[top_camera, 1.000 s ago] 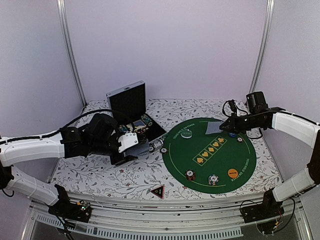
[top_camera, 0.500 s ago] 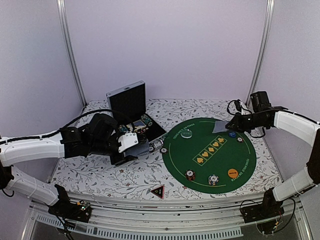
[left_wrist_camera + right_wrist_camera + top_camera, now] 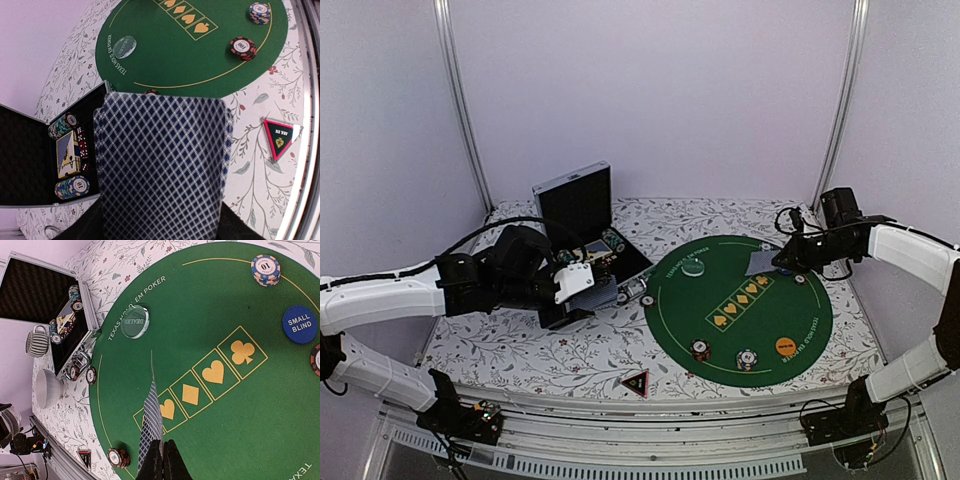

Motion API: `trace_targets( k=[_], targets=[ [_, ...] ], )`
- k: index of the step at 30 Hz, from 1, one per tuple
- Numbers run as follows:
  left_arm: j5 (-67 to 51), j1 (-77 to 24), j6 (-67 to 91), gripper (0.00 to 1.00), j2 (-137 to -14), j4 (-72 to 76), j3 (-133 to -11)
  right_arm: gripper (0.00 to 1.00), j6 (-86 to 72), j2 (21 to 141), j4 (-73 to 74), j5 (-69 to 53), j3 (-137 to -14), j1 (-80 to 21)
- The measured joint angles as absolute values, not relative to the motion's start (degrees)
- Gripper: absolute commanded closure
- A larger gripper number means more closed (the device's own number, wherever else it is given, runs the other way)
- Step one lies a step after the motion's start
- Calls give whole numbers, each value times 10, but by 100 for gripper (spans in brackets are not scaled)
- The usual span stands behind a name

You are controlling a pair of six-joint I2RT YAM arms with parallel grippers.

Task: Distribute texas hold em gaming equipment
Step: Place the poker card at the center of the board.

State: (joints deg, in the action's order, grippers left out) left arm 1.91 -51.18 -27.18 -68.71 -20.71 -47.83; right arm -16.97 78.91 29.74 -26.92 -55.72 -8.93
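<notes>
Your right gripper (image 3: 162, 460) is pinched shut on one card (image 3: 150, 427) over the upper-right rim of the green mat (image 3: 800, 320). In the wrist view the card is edge-on, long axis running up-frame from the fingertips toward the dealer disc (image 3: 135, 321), with open felt on its right out to the blue disc (image 3: 299, 324) and a chip stack (image 3: 118, 457) close at lower left. Your left gripper (image 3: 590, 292) is clamped on the deck (image 3: 160, 170) left of the mat, beside the open case (image 3: 575, 200): back up, long axis bottom-to-top of the wrist frame, fingers showing on both sides of it.
</notes>
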Motion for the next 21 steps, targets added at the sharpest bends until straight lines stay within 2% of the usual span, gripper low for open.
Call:
trace_targets(
  k=[14, 21],
  targets=[
    [20, -512, -272, 37, -682, -207, -477, 94, -174, 778, 359, -232, -610, -86],
    [15, -512, -274, 37, -677, -207, -472, 96, -219, 734, 394, -239, -528, -86]
  ],
)
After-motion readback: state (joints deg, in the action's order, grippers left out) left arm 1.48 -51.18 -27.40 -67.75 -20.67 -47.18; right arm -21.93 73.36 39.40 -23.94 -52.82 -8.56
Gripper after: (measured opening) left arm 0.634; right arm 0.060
